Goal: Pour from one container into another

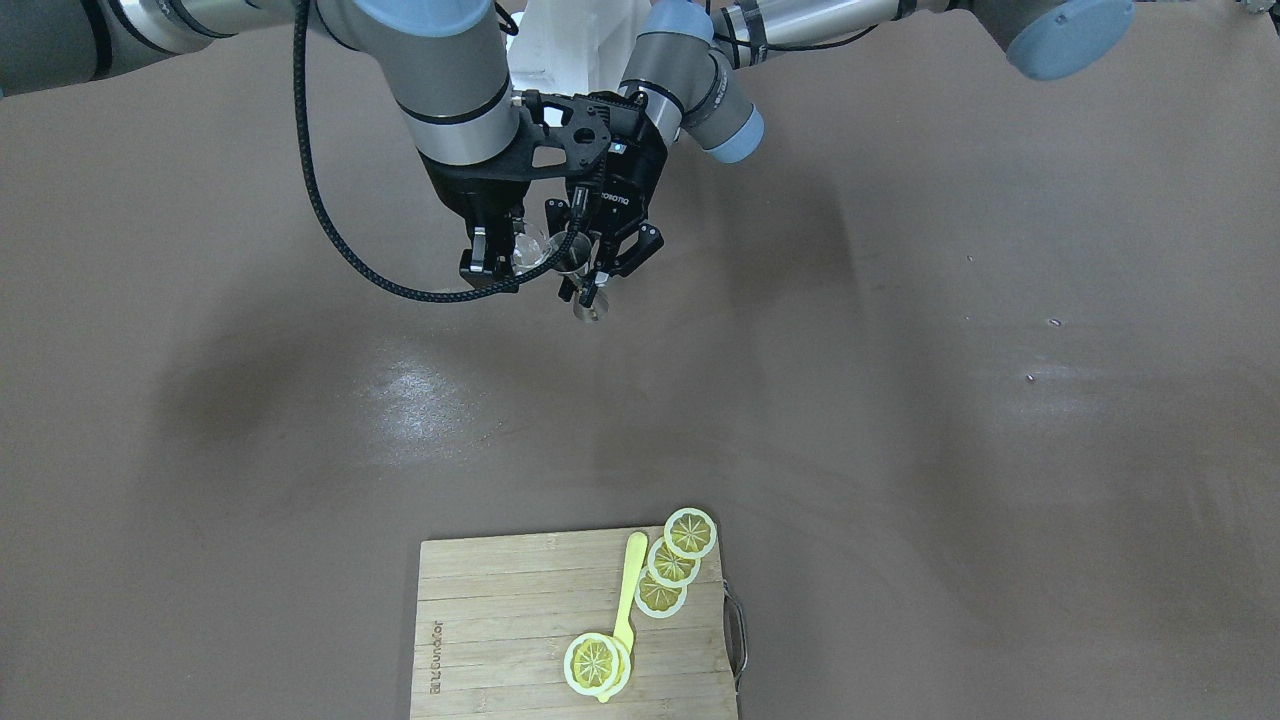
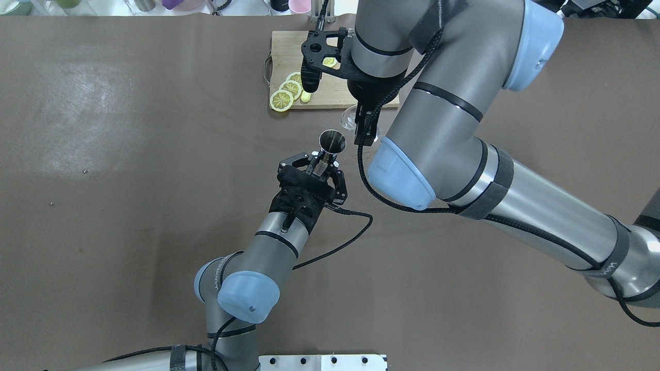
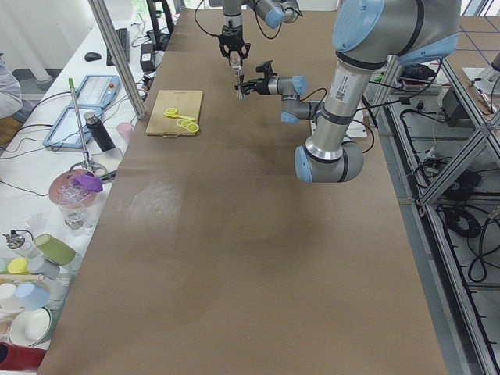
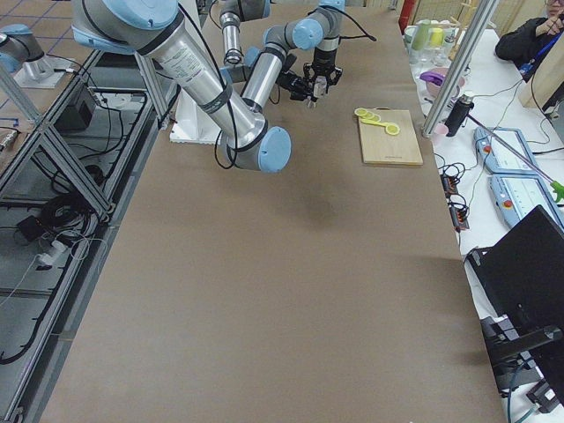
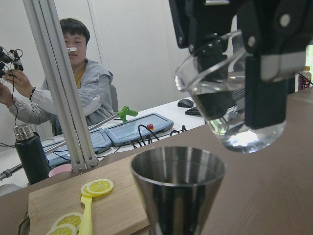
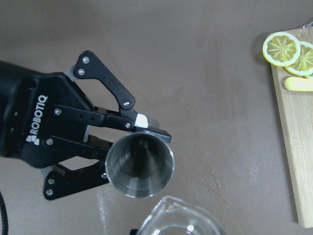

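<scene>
**Slick glass above a small steel mouth**

The right gripper (image 2: 364, 129) is closed on the clear tumbler (image 5: 210, 93) and holds it in the air, slightly tilted. It seems to grip the body with both fingers outside. In the overhead view the glass sits at about 2 o'clock of the jigger (image 5: 178, 188), just beside and above its mouth. The left gripper (image 2: 322, 161) is clamped on the jigger's narrow waist, with the cup upright and mouth up.

The tumbler looks rigid, smooth and brittle, and bottom-heavy from its thick base, so a grip across its outside could slip as it tips. A slow tilt seems wise. The jigger looks light, stiff and polished. The waist is the sound hold, since the cones on either side block sliding. I cannot tell whether the glass holds liquid.
</scene>
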